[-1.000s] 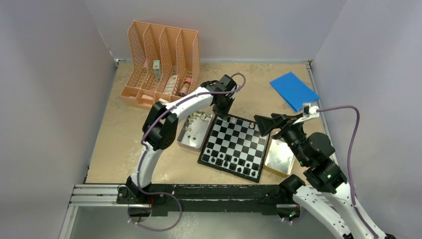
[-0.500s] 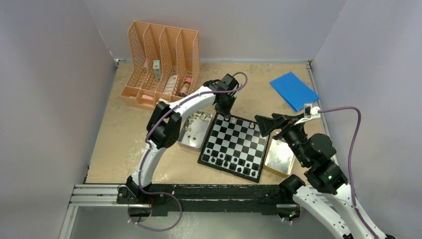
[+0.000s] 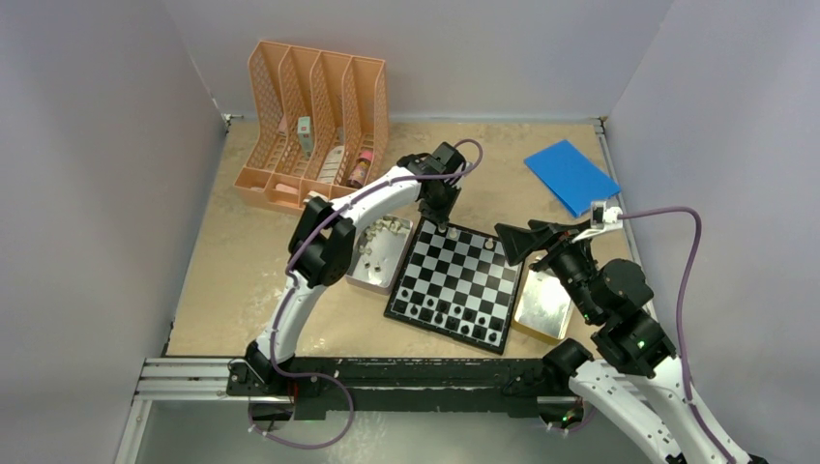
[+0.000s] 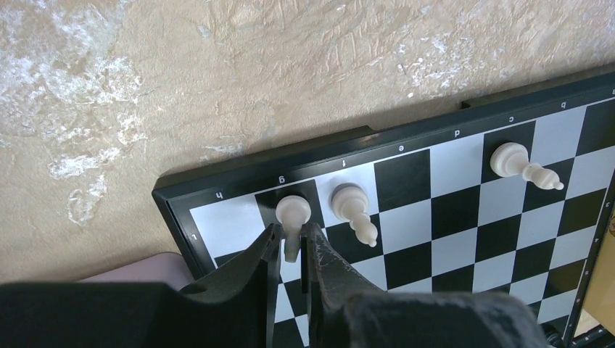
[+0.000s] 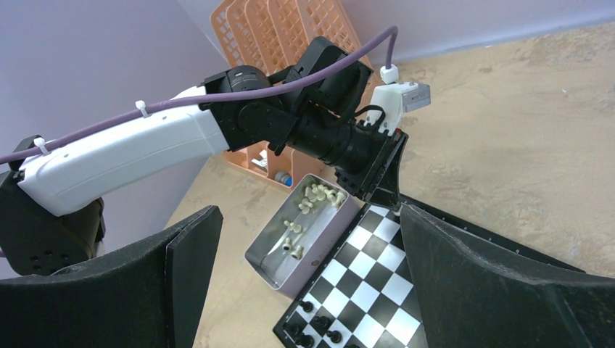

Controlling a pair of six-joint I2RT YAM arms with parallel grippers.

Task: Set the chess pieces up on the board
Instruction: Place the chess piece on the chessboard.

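Many pale chess pieces (image 5: 317,199) — inside left tin (image 5: 272,262)

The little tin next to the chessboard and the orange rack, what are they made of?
The tin looks like thin metal: silvery, shiny walls with reflections. The orange rack looks like matte moulded plastic: one even peach colour, with a lattice of holes. Neither is certain from looks alone.

A peach file organizer (image 3: 319,121), a blue sheet (image 3: 571,176) and two metal tins (image 3: 375,255) sit on the table (image 3: 232,271).
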